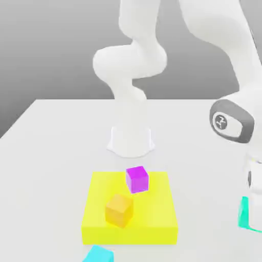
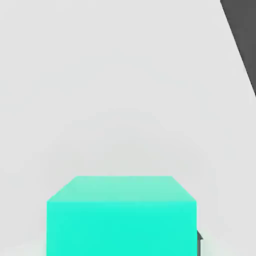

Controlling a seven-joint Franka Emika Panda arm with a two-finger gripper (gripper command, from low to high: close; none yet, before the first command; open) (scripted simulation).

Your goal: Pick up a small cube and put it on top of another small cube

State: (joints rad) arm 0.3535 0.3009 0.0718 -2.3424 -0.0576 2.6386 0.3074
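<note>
One turquoise-green cube (image 1: 243, 212) sits at the exterior view's right edge, down by the tabletop (image 1: 41, 179), with the gripper (image 1: 256, 221) clenched on its sides. Whether it has left the surface I cannot tell, so I would judge this the grasping step, with the lift and all the stacking still to do. The first danger is a weak or off-centre hold: if the fingers bear on only part of the cube, it could twist or slip out as the arm (image 1: 130, 59) rises. Next outward comes the block (image 1: 161, 234), a wide yellow one; carried too low, the cube could catch its edge and be knocked askew. On top of it stand a magenta cube (image 1: 137, 180) and an orange cube (image 1: 119, 210), fairly near each other, so a hand coming down over one might brush the other and spoil the landing spot. Both are turned at angles, and a load set down without matching that turn would overhang at the corners and might topple when released. Farther out, near the bottom edge, a cyan cube (image 1: 99, 255) could be mistaken for the right partner.
</note>
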